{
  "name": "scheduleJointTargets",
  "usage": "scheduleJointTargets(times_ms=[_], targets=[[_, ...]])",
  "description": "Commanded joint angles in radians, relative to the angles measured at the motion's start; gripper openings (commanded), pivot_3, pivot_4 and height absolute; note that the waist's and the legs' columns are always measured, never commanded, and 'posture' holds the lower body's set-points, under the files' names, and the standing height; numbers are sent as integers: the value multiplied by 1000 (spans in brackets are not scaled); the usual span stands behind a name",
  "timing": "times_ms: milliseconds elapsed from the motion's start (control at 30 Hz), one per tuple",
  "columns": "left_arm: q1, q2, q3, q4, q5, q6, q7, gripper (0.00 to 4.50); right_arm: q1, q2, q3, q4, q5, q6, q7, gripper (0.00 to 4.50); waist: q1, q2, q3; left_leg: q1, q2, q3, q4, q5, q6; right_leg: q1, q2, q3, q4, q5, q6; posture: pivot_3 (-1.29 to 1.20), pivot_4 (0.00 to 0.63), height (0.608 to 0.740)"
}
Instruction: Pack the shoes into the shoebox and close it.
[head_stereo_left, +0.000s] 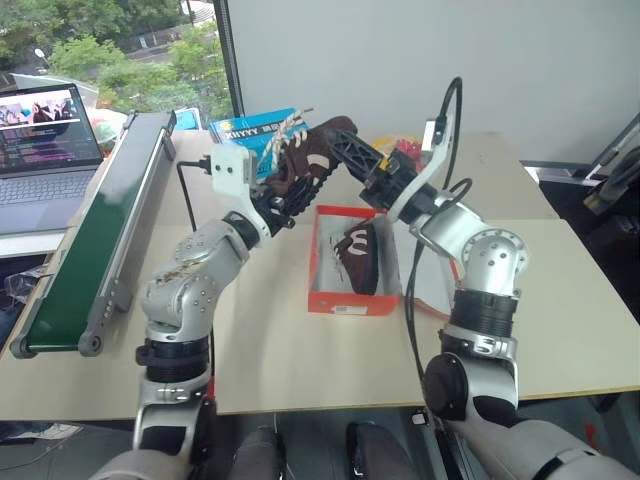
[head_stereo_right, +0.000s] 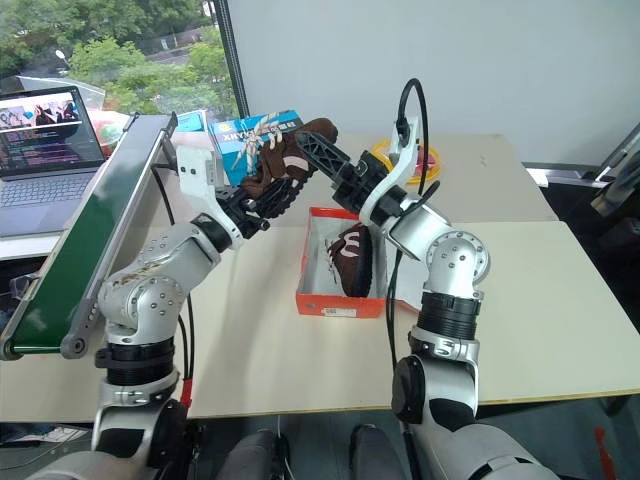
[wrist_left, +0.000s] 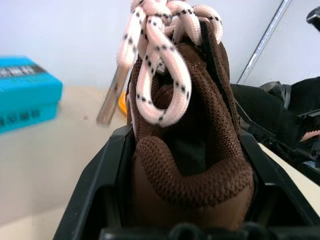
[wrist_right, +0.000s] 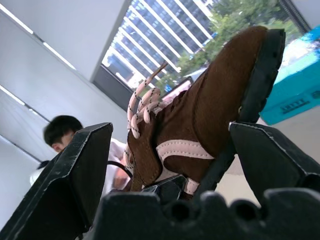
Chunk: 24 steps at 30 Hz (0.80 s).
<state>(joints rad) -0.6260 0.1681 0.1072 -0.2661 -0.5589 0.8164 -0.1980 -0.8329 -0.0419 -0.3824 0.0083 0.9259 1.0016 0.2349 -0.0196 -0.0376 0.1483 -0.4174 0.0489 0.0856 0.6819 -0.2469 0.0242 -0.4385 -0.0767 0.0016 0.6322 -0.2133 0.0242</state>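
One brown shoe with white laces hangs in the air above the table's back, just behind the shoebox. My left gripper is shut on its heel, and the left wrist view shows the heel collar wedged between the two fingers. My right gripper is open at the shoe's toe, with its fingers spread on either side of the shoe; I cannot tell whether they touch it. The orange-red shoebox stands open on the table, and the other brown shoe lies inside it.
A blue box with white lettering sits behind the raised shoe. A long green conveyor runs along the left, with a laptop beyond it. A yellow object lies at the table's back. A person is visible in the right wrist view.
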Motion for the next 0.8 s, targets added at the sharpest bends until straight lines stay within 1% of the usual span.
scheduleJointTargets(times_ms=[33,200,367,500,667,800], targets=[[-22,-8,-18,-102,-40,-5,-21,2240,22,-1,18,-22,9,-17,-20,4500,1,0,0,0,0,0,0,0,0,0,0,0,0,0,0,0,150,740],[-26,31,6,-87,-20,-17,-30,2240,37,-28,0,-9,16,-23,-24,4500,3,0,0,0,0,0,0,0,0,0,0,0,0,0,0,0,150,740],[-12,24,-22,-111,-19,-16,-29,2240,25,-20,7,12,19,-37,-22,4500,4,0,0,0,0,0,0,0,0,0,0,0,0,0,0,0,150,740],[9,53,-15,-133,-1,-29,-33,2240,29,-40,1,-4,54,-6,-24,4500,4,0,0,0,0,0,0,0,0,0,0,0,0,0,0,0,150,740],[-4,103,2,-106,34,-69,-53,2240,39,-80,42,-11,46,5,-11,4500,5,0,0,0,0,0,0,0,0,0,0,0,-1,0,0,0,150,740],[-19,100,-5,-96,25,-72,-58,2240,41,-86,70,-8,41,-2,2,4500,5,0,0,0,0,0,0,0,0,0,0,0,-1,0,0,0,150,740]])
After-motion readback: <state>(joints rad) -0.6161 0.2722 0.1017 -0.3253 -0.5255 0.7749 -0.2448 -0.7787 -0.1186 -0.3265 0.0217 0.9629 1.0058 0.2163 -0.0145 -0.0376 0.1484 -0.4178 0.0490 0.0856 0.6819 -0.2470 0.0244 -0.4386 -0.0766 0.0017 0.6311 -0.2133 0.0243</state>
